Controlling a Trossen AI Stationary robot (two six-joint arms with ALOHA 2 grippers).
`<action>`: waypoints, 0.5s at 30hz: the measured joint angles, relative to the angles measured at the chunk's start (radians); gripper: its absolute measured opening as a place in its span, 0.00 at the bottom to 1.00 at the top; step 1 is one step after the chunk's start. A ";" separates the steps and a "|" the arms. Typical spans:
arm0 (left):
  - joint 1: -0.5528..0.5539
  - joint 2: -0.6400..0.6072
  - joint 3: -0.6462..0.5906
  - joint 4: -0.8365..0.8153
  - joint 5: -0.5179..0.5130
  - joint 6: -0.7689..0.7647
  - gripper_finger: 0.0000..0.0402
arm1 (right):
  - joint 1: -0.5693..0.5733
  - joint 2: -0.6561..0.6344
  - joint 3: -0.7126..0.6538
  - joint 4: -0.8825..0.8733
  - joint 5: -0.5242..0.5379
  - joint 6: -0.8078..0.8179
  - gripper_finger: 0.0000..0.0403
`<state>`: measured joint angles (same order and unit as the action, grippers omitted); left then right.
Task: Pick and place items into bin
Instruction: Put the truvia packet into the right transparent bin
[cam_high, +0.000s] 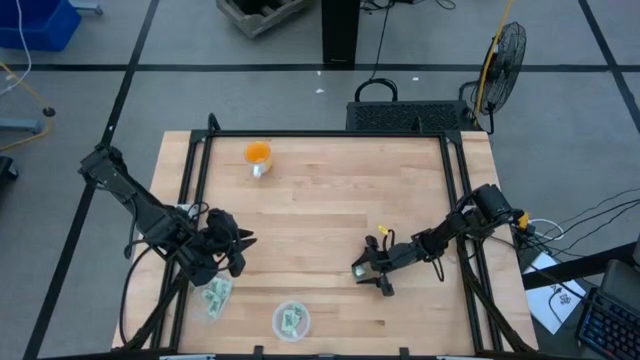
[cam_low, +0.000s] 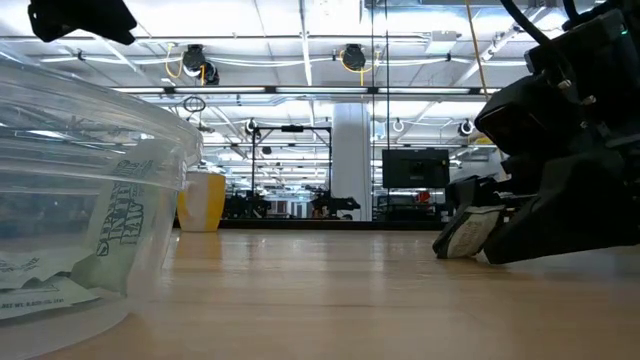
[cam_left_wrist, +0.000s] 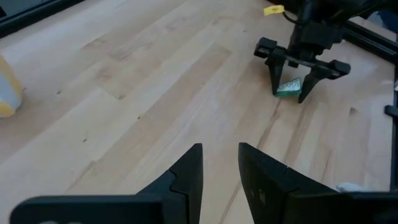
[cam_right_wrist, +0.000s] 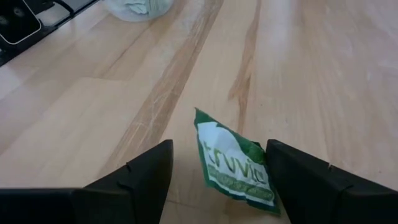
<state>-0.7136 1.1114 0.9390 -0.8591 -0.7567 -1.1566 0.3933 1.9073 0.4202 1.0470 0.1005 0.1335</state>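
The right gripper (cam_right_wrist: 217, 171) is low over the counter (cam_high: 330, 200), its fingers apart, with a green and white packet (cam_right_wrist: 235, 163) between them. The left gripper (cam_left_wrist: 221, 163), fingers slightly apart, hangs just beside the packet pile (cam_high: 217, 295), near the clear bin (cam_high: 291, 320).

The left arm reaches in from the table's left edge, bent at the elbow, its left gripper (cam_high: 240, 252) well above the near-left part of the table with the fingers (cam_left_wrist: 188, 177) only a narrow gap apart. The right arm stretches in from the right edge, forearm low and nearly level, and the right gripper (cam_high: 368, 276) sits down at the table surface with its fingers (cam_right_wrist: 140, 174) spread wide.
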 joint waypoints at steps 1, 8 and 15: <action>0.000 0.000 0.000 0.000 0.000 0.000 0.26 | 0.000 0.000 0.000 0.000 0.000 0.000 0.63; 0.000 0.000 0.000 0.000 0.000 0.001 0.26 | -0.002 0.000 0.000 0.006 0.006 0.003 0.51; 0.000 0.000 0.000 -0.001 0.000 0.001 0.26 | -0.023 0.003 -0.002 0.054 0.008 0.004 0.32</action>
<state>-0.7136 1.1114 0.9388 -0.8597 -0.7570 -1.1561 0.3698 1.9103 0.4183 1.1008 0.1081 0.1378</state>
